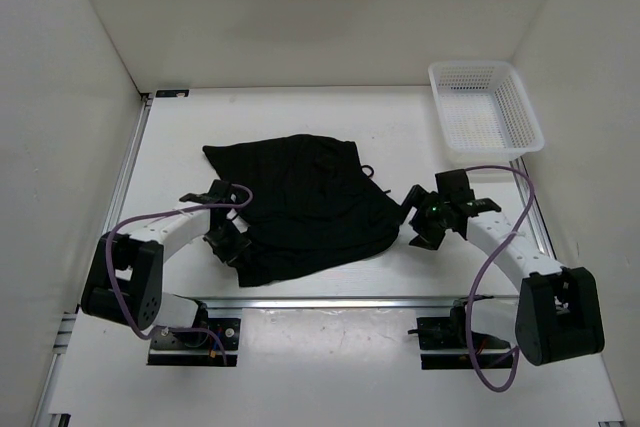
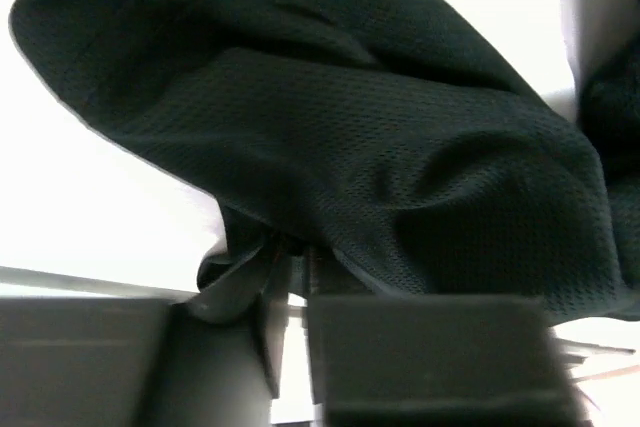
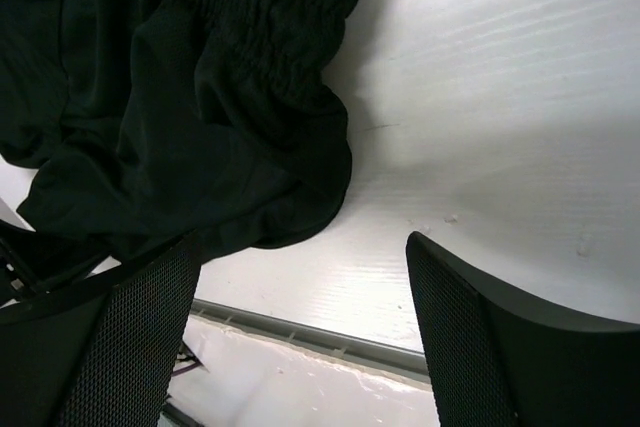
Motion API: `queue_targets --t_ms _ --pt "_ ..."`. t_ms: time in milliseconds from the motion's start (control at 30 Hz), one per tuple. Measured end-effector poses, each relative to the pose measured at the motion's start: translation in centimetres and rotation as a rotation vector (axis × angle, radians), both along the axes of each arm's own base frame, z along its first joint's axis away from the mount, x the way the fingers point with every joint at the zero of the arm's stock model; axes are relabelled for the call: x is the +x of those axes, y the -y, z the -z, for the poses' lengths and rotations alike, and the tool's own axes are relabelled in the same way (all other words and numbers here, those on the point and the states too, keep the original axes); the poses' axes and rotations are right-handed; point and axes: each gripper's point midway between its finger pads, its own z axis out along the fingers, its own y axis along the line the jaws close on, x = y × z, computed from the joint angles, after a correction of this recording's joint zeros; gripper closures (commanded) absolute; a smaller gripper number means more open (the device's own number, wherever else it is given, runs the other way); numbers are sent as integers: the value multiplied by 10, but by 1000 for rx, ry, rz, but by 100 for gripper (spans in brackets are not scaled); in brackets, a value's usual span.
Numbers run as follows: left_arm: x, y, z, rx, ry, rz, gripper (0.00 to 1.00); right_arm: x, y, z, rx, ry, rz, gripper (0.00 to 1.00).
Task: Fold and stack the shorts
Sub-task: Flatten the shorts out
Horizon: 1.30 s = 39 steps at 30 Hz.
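The black shorts (image 1: 300, 202) lie crumpled in the middle of the table, with the thin drawstring (image 1: 368, 173) at their right side. My left gripper (image 1: 228, 244) is at their lower left edge and is shut on a fold of the shorts (image 2: 270, 257); the cloth (image 2: 380, 147) fills the left wrist view. My right gripper (image 1: 422, 232) is open and empty just right of the shorts, above bare table (image 3: 480, 97). In the right wrist view the elastic waistband (image 3: 270, 17) lies at upper left, beside my left finger (image 3: 110, 347).
A white mesh basket (image 1: 485, 107) stands at the back right corner. A grey rail (image 1: 330, 300) runs along the near table edge, also in the right wrist view (image 3: 300, 332). White walls close the left, back and right sides.
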Motion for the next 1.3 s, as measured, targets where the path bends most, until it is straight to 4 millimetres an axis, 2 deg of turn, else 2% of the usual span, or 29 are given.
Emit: queue_targets --t_ms 33,100,233,333,367,467,667,800,867,933,1000,1067,1133,1200,1267,1300 --pt "0 1 0 0 2 4 89 1 -2 1 6 -3 -2 15" --pt "2 1 0 -3 7 7 89 5 -5 5 19 -11 -3 19" --pt "5 3 -3 -4 25 18 89 10 -11 21 27 -56 -5 43" --pt "11 4 -12 -3 61 25 89 13 -16 28 12 -83 -20 66" --pt "14 5 -17 -2 77 27 89 15 -18 29 8 -84 -25 79" --pt "25 5 -35 3 138 28 89 26 -25 26 0 -74 -45 100" --pt "49 1 -82 30 258 40 89 57 -33 6 -15 -7 -43 100" --pt "80 -5 -132 42 367 53 89 97 -38 -32 -20 74 -22 100" --pt "103 -13 -162 61 429 48 89 129 -41 -61 -6 142 -6 100" --pt "133 -25 -195 88 489 36 89 166 -42 -100 10 221 18 100" --pt "170 -38 -236 113 572 21 89 201 -43 -147 33 335 39 100" --pt "205 -48 -282 129 690 4 89 220 -42 -192 50 439 53 100" --pt "224 -57 -323 142 807 -5 89 226 -40 -231 61 535 61 100" --pt "223 -60 -349 143 881 5 89 216 -37 -254 63 600 61 100" --pt "215 -58 -358 137 924 34 89 197 -34 -262 50 630 59 100" --pt "209 -56 -353 131 928 49 81 187 -31 -258 37 646 59 100"
